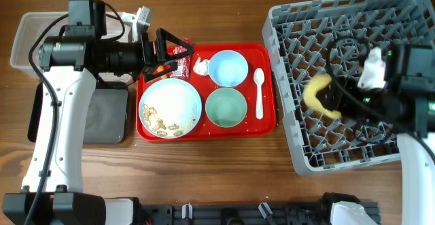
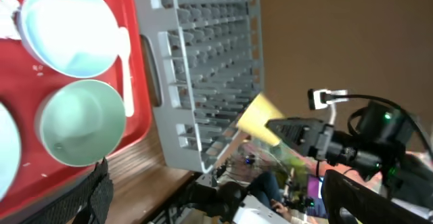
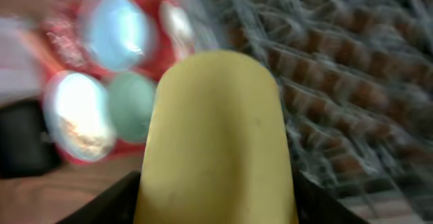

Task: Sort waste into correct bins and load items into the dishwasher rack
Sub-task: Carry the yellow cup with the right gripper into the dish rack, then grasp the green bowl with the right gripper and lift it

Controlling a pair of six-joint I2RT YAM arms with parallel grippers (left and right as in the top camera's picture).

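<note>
While aloft, smooth pale-yellow cup [image 3: 215,136]

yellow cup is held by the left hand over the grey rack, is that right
Not quite: the yellow cup is held by the right hand, over the grey rack. The overhead view shows it, and in the right wrist view the cup sits right at that hand.

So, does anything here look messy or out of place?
Only the pale blue plate: beige food scraps lie on it, with a few crumbs scattered on the red tray. The yellow cup, held over the grey rack, looks deliberate. Nothing seems broken.
</note>
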